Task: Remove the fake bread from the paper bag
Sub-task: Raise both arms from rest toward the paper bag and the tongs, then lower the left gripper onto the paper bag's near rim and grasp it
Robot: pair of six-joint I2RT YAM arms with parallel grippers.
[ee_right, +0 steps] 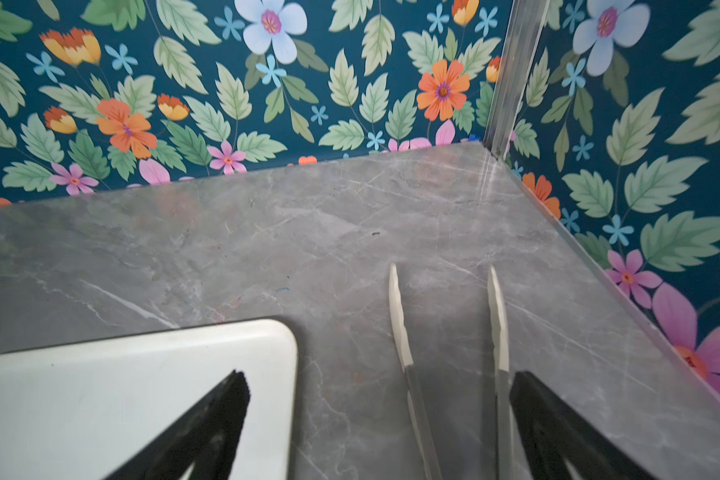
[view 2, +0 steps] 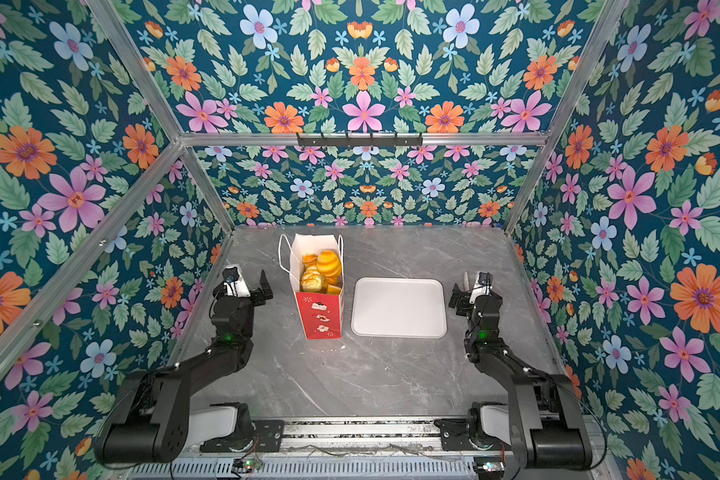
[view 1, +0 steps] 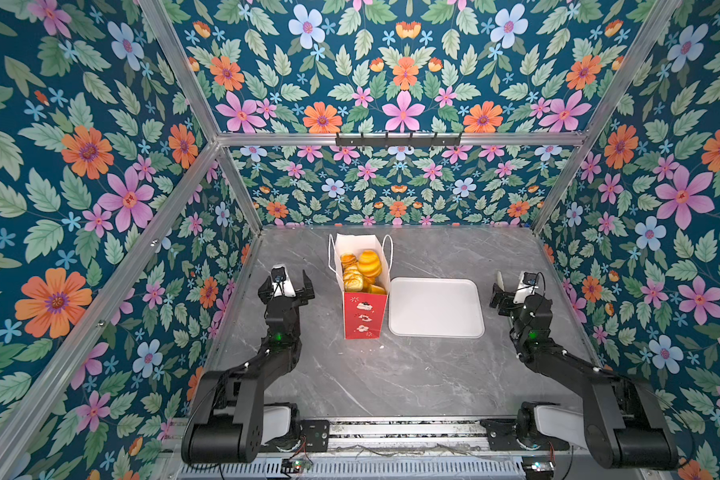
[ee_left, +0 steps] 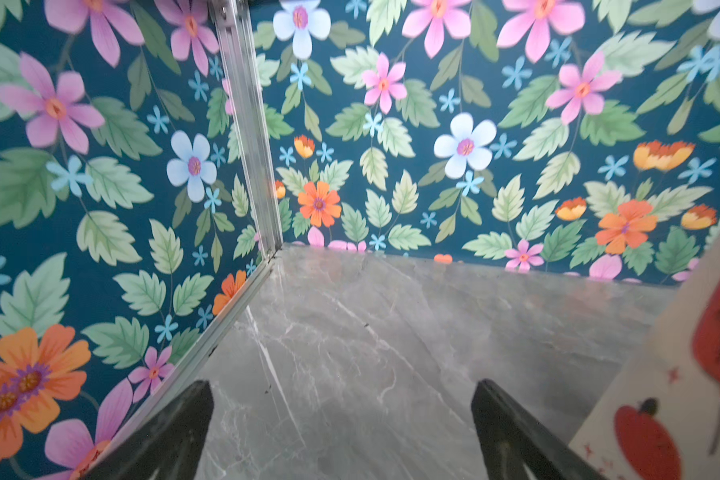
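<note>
Inside paper bag [view 1: 362,316], fake bread [view 1: 368,264], seemingly heaped

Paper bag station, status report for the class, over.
Left gripper and right gripper: jaws open, empty. Fake bread inside upright paper bag. Nothing over its mouth; tongs by right gripper.

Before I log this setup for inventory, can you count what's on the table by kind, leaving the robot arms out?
Paper bag: 1
Bread pieces showing in the bag: 4 (more may be hidden underneath)
Tray: 1
Tongs: 1
Total: 7
</note>
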